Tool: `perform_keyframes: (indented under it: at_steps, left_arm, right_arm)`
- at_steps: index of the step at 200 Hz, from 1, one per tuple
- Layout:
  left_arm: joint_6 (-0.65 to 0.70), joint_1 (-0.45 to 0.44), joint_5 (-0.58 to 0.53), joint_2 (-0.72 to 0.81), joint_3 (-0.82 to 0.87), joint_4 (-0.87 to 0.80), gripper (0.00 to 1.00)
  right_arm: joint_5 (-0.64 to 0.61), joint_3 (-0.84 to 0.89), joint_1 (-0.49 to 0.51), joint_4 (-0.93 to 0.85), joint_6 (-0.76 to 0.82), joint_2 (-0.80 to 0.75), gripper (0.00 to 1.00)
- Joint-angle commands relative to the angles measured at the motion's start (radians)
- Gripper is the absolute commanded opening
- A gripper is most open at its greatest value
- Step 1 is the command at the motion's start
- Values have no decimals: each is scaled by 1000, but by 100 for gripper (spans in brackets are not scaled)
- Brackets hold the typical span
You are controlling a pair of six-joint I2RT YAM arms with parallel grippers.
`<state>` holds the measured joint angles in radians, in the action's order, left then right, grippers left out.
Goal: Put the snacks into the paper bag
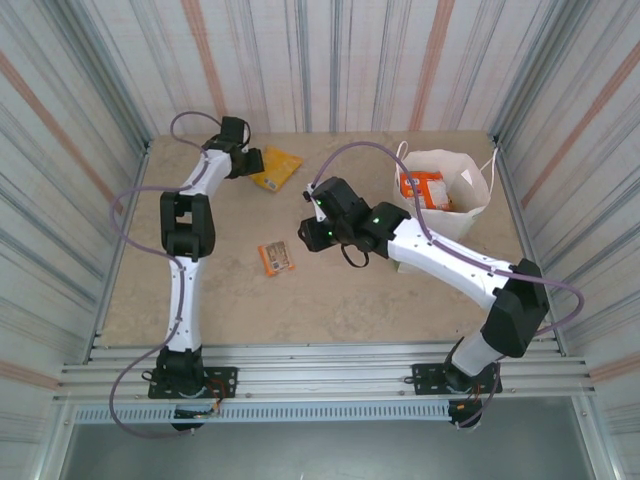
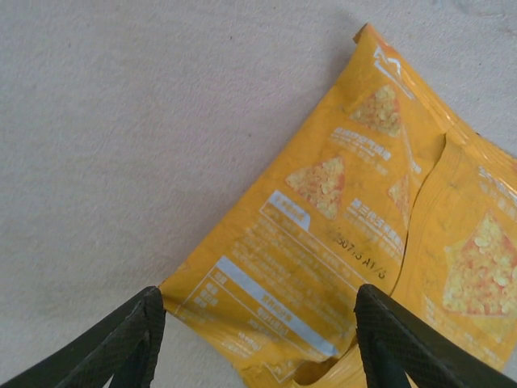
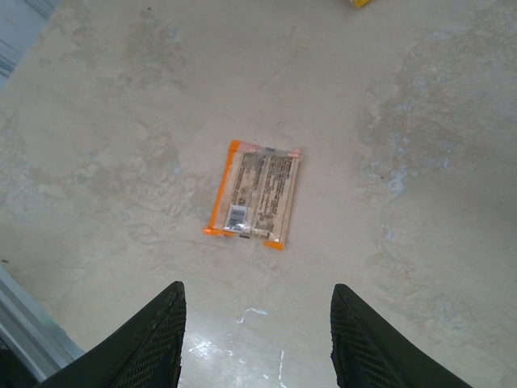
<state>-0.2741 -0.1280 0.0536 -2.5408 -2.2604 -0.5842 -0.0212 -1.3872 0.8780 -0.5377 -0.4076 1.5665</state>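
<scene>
Now | L tool (image 2: 258, 327) wide over yellow pkt (image 2: 347, 226) | R tool (image 3: 256, 319) wide, orange pkt (image 3: 254, 194) barcoded

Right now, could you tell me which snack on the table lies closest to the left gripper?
The yellow packet by the left gripper; the small orange bar lies mid-table.

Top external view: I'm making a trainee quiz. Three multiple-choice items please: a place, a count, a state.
1. The paper bag stands on the table: A far right; B near left; C centre.
2. Packets outside the bag: A one; B two; C four.
3. The right gripper: A open, empty; B shut on a packet; C shut on a handle.
A, it is in the far right corner. B, yellow chip packet and small orange packet. A, jaws apart, nothing between them.
</scene>
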Motion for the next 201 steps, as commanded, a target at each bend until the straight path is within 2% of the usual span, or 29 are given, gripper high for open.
perform_keyframes:
  at_steps: [1, 27, 51, 65, 93, 141, 171, 201]
  left_arm:
    - [76, -2, -31, -54, -64, -60, 66]
    - [92, -12, -35, -89, -107, -98, 63]
    - [124, -29, -42, -111, -127, -123, 55]
    - [134, -37, -49, -115, -127, -135, 46]
    - [136, -41, -49, -101, -111, -146, 22]
    - [136, -41, -33, -11, -4, -109, 1]
    - [142, -45, -14, 32, 63, -127, 0]
    - [144, -51, 35, 100, 202, -119, 0]
  right_arm:
    - [28, -37, -15, 0, -4, 27, 49]
    - [39, -45, -23, -2, -5, 36, 49]
    - [37, -46, -27, -3, -4, 33, 49]
    - [31, -45, -29, -5, -5, 30, 50]
    - [23, -39, -29, -7, -4, 16, 49]
    - [16, -33, -26, -7, -5, -5, 49]
    - [0, -20, -12, -4, -5, -27, 49]
    - [-25, -4, 7, -4, -7, -58, 49]
